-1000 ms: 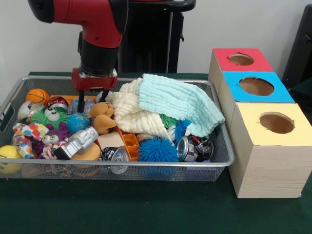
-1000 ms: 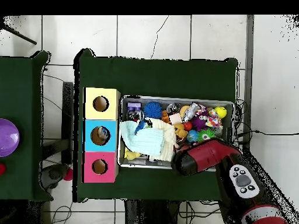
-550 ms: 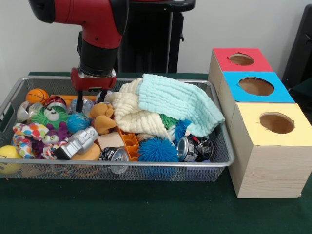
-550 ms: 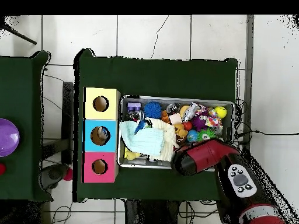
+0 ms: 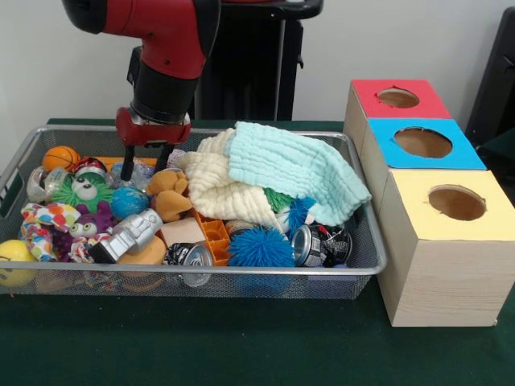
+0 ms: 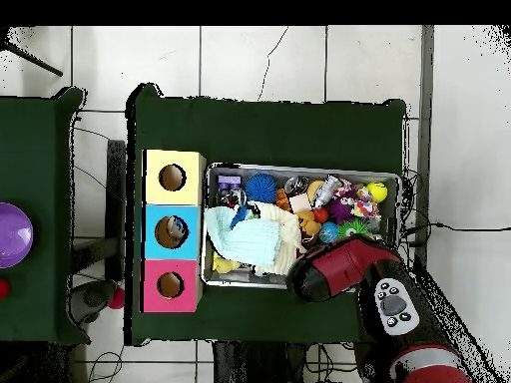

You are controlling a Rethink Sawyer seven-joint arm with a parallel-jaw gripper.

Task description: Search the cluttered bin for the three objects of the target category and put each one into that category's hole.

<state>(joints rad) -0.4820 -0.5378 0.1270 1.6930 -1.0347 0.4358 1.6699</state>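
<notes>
Gripper (image 5: 146, 163) hangs over the upper left of the wire bin (image 5: 366, 241) in the front view, its two dark fingers spread apart with nothing between them, their tips just above the clutter. Below it lie a clear ball (image 5: 133, 172) and a tan plush toy (image 5: 169, 193); further left sit a small basketball (image 5: 61, 158) and a green spiky toy (image 5: 87, 191), with a yellow ball (image 5: 14, 262) at the lower left corner. A pale blue cloth (image 5: 294, 173) and a cream cloth (image 5: 217, 189) cover the middle of the bin. A blue spiky ball (image 5: 259, 248) and a can (image 5: 306, 244) rest near the front rim. At the right stand three boxes with holes: red (image 5: 397, 97), blue (image 5: 422, 142), yellow (image 5: 456, 202).

Overhead, the arm (image 6: 344, 269) covers the bin's lower right part, so the gripper itself is hidden. The blue box (image 6: 172, 231) seems to hold something dark in its hole; what it is cannot be told. The yellow box (image 6: 172, 178) and red box (image 6: 170, 285) look empty.

Which category is the target is not shown. Judging by this, most of the sorting appears left, with nothing in the gripper.
</notes>
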